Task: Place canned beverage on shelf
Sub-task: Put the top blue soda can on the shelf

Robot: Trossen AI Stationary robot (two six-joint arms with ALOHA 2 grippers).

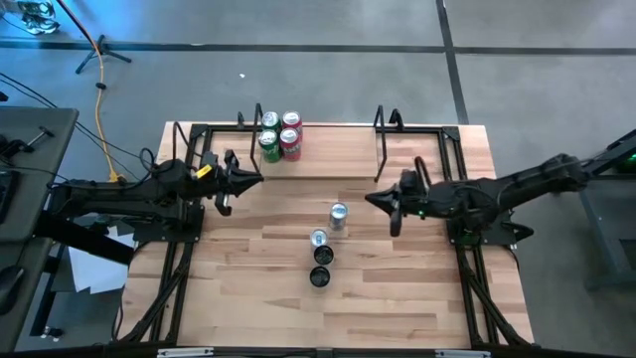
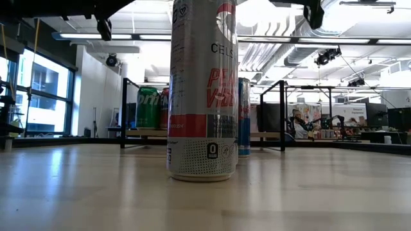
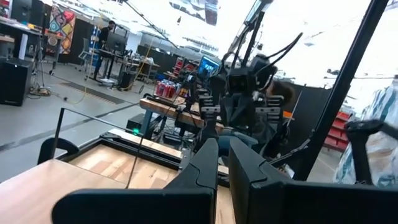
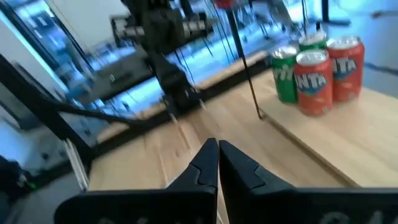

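Both sets of fingers pressed together, empty; right gripper (image 1: 383,202) well above the silver can (image 1: 338,215), too high to topple it

- I see the shelf (image 1: 328,154) lying along the table's (image 1: 417,298) far edge, spanning about the middle third of its width.
- Four cans (image 1: 279,136) stand clustered on the shelf's left end — two behind, two in front.
- Near the table's centre, four more cans (image 1: 326,244) run in a line toward the near edge, well apart from the shelf.
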